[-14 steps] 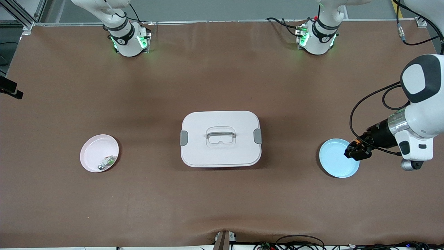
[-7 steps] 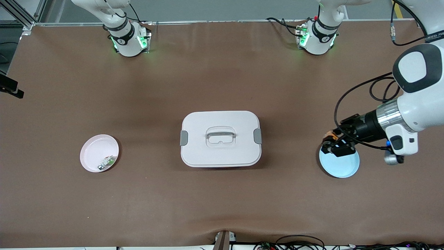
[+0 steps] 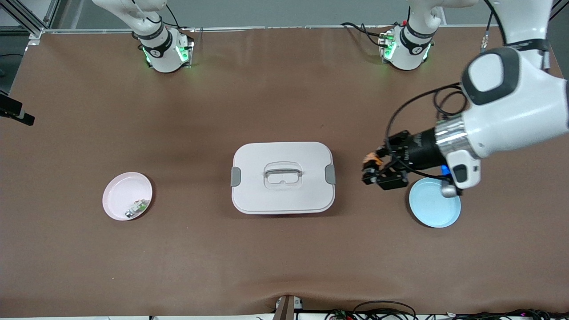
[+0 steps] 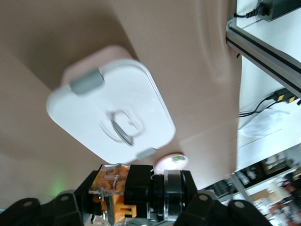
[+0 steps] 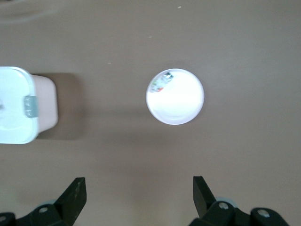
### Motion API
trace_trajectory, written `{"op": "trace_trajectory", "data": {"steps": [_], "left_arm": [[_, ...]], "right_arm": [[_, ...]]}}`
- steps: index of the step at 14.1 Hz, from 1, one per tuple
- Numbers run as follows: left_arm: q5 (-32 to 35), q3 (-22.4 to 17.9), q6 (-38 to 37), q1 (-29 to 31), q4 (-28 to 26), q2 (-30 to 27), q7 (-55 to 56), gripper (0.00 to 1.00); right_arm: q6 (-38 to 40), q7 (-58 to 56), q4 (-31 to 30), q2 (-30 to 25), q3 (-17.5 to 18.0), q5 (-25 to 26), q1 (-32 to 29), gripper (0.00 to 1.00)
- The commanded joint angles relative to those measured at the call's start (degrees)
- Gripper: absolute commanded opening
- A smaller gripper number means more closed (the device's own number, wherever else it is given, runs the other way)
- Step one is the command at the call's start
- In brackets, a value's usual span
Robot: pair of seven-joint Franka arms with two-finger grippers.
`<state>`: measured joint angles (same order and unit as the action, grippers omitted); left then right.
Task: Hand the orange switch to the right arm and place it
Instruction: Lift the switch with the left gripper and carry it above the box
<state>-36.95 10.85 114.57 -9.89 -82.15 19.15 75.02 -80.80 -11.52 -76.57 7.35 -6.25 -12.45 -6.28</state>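
My right claw (image 5: 138, 195) hangs wide open high up near the pink plate (image 3: 127, 196), while my left claw (image 3: 372, 171), at three o'clock from the white box (image 3: 282, 178), grips the orange switch (image 3: 370, 158) over the counter (image 3: 284, 98)

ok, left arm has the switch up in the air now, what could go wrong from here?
1. The left gripper holds the orange switch, over bare table between the white lidded box and the round blue plate; a slip would drop it there.
2. The right gripper waits open high up near the pink plate, so the handover could misalign.
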Motion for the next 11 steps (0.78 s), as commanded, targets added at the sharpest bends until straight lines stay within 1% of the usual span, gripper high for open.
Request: {"op": "trace_trajectory", "data": {"steps": [1,5,8,10,11], "left_arm": [[-0.8,-0.7,5.4,-6.1,0.1,-0.1,8.2,0.24],[-0.7,-1.2,13.2,-14.2,0.1,1.3,15.9,0.24],[-0.6,-1.8,19.2,-20.1,0.1,3.2,20.5,0.24],[-0.6,-4.8,22.8,-25.7,0.1,4.5,23.1,0.24],[-0.6,-7.2,23.8,-29.1,0.1,5.2,24.4,0.24]], "right_arm": [[0.1,-0.2,-1.7,-0.3,0.9,-3.1,-0.9,1.0],[-1.4,0.5,-3.8,-0.3,0.8,-15.6,-0.2,1.0],[-5.7,0.4,-7.3,-0.4,0.9,-22.3,1.3,1.0],[-8.7,0.4,-9.5,-0.7,1.0,-25.2,3.8,1.0],[-11.2,0.5,-11.3,-1.4,1.0,-25.7,6.0,1.0]]}}
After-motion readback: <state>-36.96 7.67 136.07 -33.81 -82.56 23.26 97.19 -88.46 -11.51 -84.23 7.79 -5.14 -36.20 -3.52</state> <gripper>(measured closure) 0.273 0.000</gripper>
